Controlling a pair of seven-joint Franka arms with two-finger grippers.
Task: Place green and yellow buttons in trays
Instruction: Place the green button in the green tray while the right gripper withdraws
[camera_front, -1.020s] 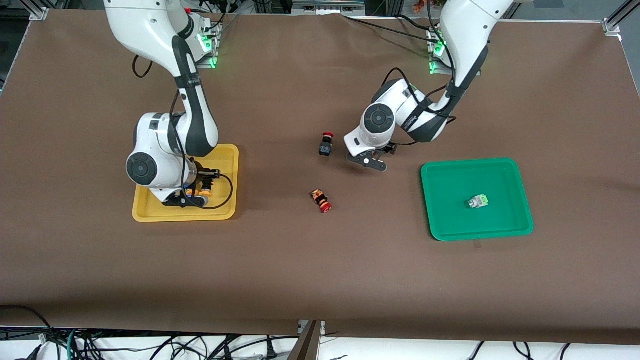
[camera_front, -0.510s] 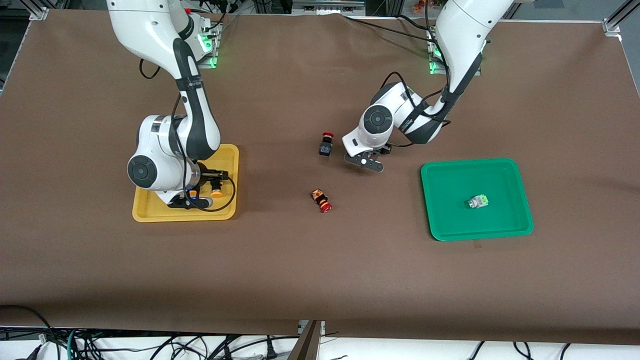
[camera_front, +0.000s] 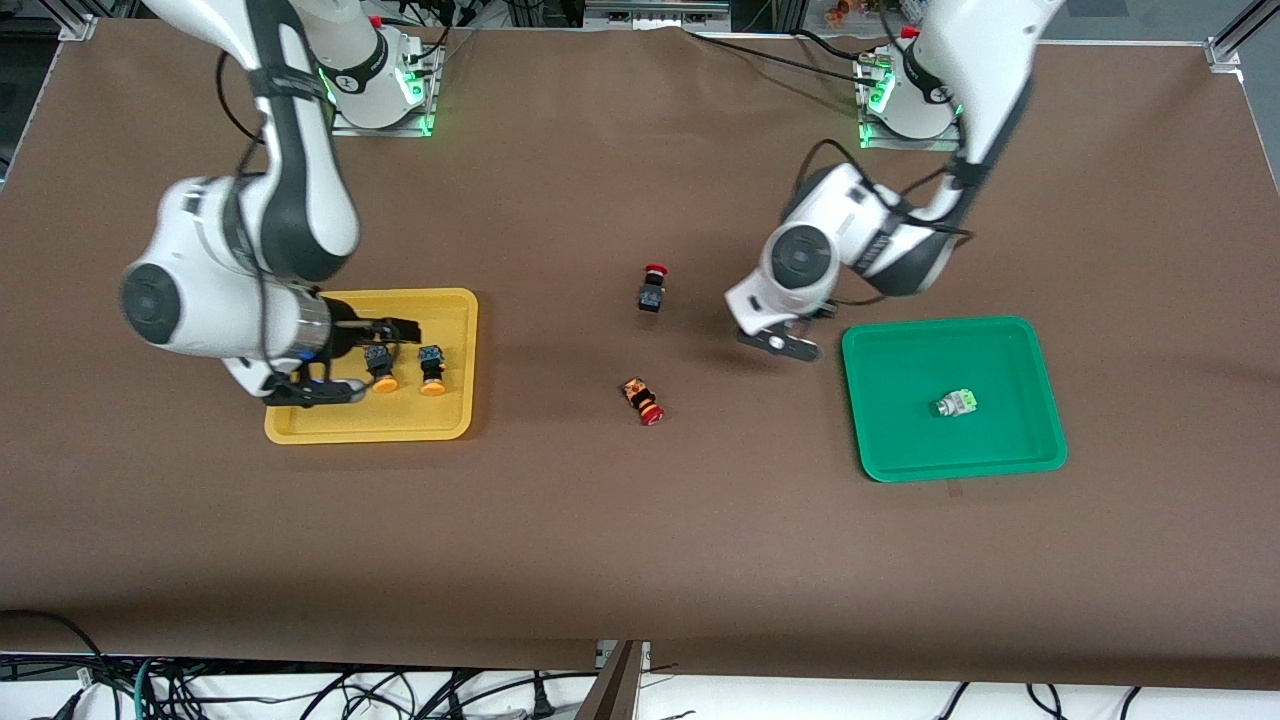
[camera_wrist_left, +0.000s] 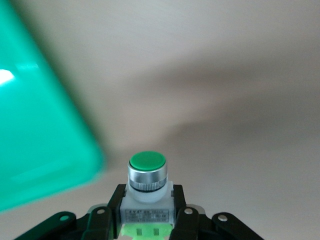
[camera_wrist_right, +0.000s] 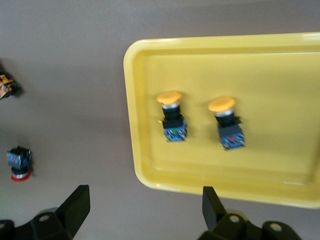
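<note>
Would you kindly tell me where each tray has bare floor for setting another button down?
The green tray holds one green button mid-floor; the strip toward the robots' bases and the edge nearer the camera are bare. The yellow tray is mostly bare: two yellow buttons sit side by side, with the right pincer above it. Its strip nearest the camera is bare.

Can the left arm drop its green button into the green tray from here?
Not from here. The left claw, shut on the green button, hangs beside the green tray, which holds only one button.
</note>
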